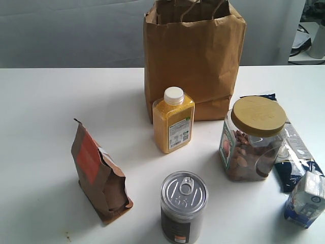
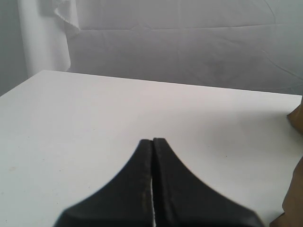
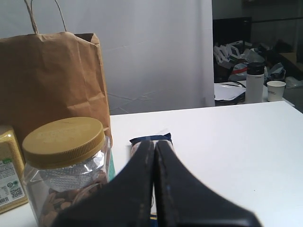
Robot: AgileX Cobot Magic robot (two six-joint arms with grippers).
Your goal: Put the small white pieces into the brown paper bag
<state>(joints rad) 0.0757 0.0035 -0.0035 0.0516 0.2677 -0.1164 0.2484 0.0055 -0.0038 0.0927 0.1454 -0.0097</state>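
Note:
The tall brown paper bag (image 1: 195,58) stands open at the back middle of the white table; it also fills the side of the right wrist view as the brown paper bag (image 3: 52,80). No small white pieces show in any view. My left gripper (image 2: 152,140) is shut with nothing between its fingers, high over bare table. My right gripper (image 3: 155,142) is shut too, empty, in front of and above a dark snack packet (image 3: 151,138) and beside the jar. Neither gripper appears in the exterior view.
In front of the bag stand a yellow bottle with a white cap (image 1: 173,121), a gold-lidded jar of nuts (image 1: 252,137), a tin can (image 1: 183,207), and a small brown pouch with an orange label (image 1: 98,173). A dark packet (image 1: 294,157) and a small carton (image 1: 305,198) lie at right.

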